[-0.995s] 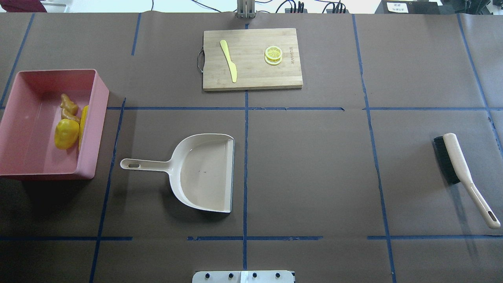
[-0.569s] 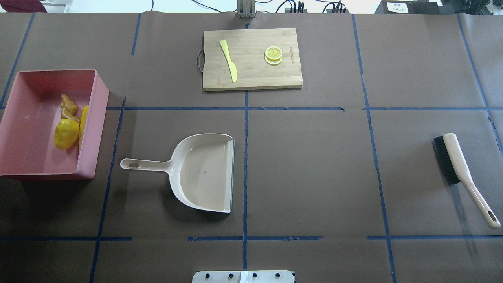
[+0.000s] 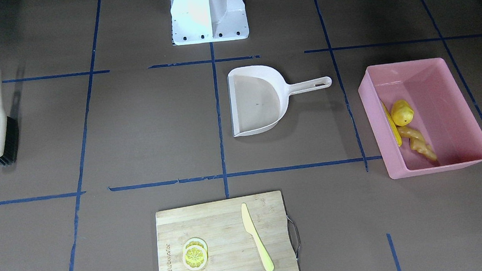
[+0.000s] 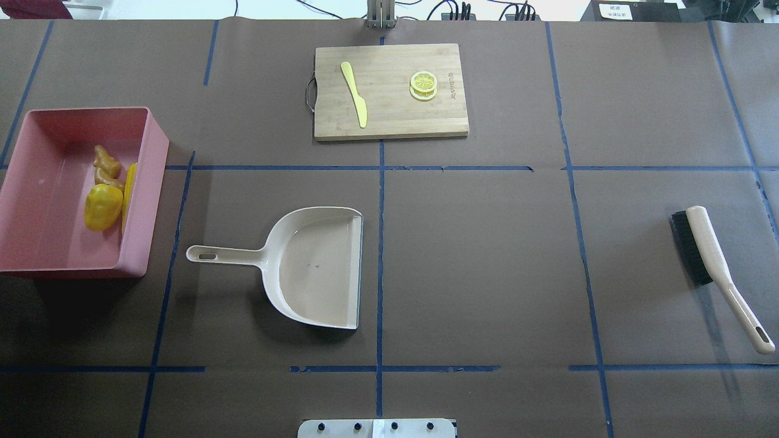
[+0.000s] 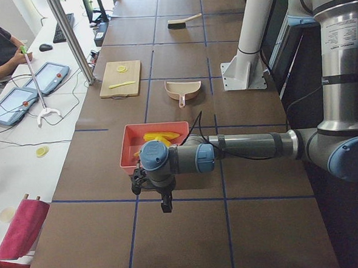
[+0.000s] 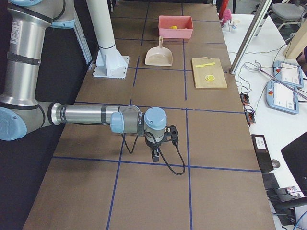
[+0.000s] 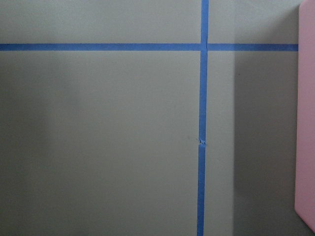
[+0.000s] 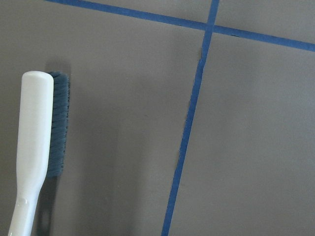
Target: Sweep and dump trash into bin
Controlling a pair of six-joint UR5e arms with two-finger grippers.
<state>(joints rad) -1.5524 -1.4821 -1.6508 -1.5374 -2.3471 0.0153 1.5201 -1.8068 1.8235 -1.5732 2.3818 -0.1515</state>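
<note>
Left gripper (image 5: 165, 203): hangs over bare table, bin (image 4: 151, 182) just beyond fingers. Only side view shows it, so you cannot tell finger spread. Right gripper (image 6: 155, 155): same, side view only, finger state unreadable. Brush (image 4: 709, 255) lies flat on table, showing at left of right wrist view. Your trash sits inside bin: corn (image 4: 129, 194) along wall nearest dustpan (image 4: 316, 267), potato (image 4: 102, 207) touching corn, ginger (image 4: 104, 164) just beside potato. Dustpan flat on table, well apart from both sets of fingers.
</note>
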